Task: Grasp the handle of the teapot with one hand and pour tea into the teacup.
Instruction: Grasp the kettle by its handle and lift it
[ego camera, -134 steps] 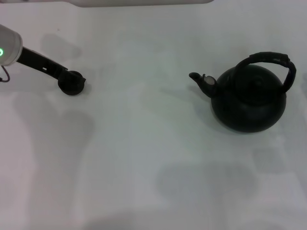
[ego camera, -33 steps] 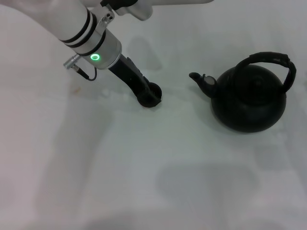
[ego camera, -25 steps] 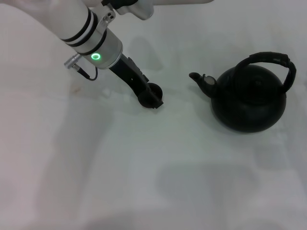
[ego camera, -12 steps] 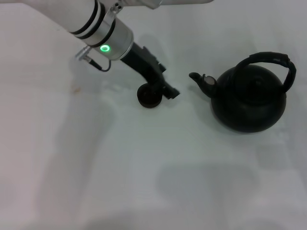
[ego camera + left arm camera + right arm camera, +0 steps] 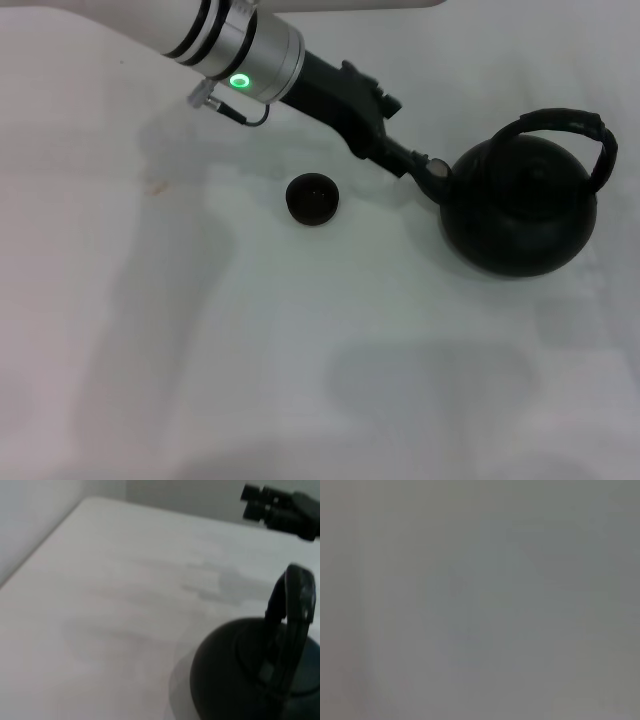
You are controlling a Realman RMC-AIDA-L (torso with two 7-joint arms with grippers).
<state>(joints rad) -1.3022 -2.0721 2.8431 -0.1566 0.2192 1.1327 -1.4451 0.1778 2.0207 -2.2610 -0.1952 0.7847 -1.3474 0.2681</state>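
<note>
Black against the pale counter (image 5: 300, 350), the teapot (image 5: 520, 215) stands upright at your right, its spout (image 5: 432, 178) turned toward the middle and its arched handle (image 5: 570, 128) rising over the lid. From the left wrist view you see the same teapot (image 5: 250, 675) close up, the ribbed handle (image 5: 296, 615) curving over its rounded top, with a dark piece of robot hardware (image 5: 280, 511) farther off above the counter (image 5: 100, 605).

Your left gripper (image 5: 405, 160) reaches in from the upper left on a silver-banded arm lit by a green ring, its dark tip hanging just beside the spout; you cannot tell from the head view whether the two touch. Its fingers are spread, though they merge with the black of the pot.

The teacup (image 5: 312, 199) sits alone on the counter, left of the teapot and below the arm, apart from both. No tea shows in any view.

Your right gripper does not appear in the head view, and the right wrist view gives you only a flat grey field.
</note>
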